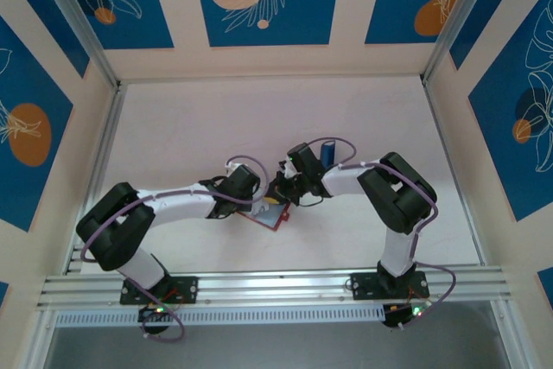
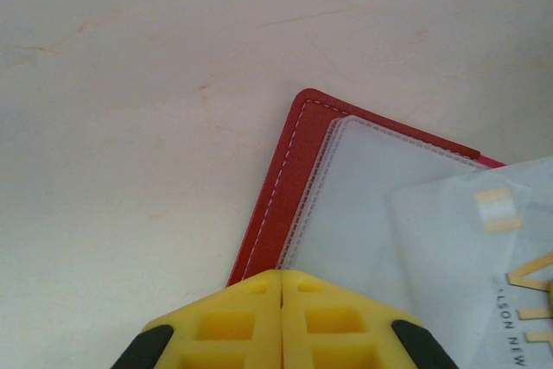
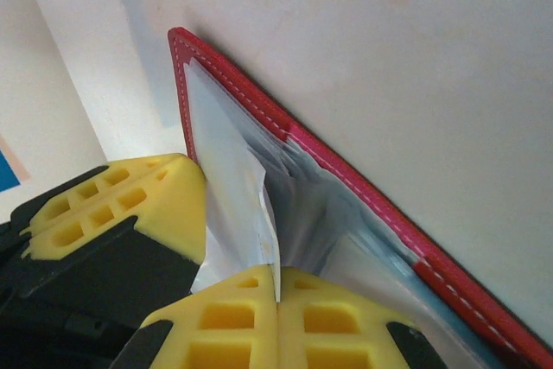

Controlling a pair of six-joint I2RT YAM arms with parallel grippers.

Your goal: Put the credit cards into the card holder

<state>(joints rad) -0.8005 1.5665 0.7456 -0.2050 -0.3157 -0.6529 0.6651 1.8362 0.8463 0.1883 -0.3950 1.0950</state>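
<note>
**Both grippers meet at the open wallet**

From above, we see the left gripper (image 1: 257,198) just left of centre, at the upper left edge of the red wallet (image 1: 273,216). The wallet lies open on the table (image 1: 190,127), a little below mid-frame. In its wrist view the yellow fingers (image 2: 233,321) are pressed together at the wallet's edge; we cannot tell whether they pinch it. A pale card (image 2: 484,274) with gold lettering sits under a clear sleeve (image 2: 380,187) at the right. The right gripper (image 3: 278,291) is clenched on a clear sleeve. From above, a blue item (image 1: 329,152) lies to its upper right.
</note>
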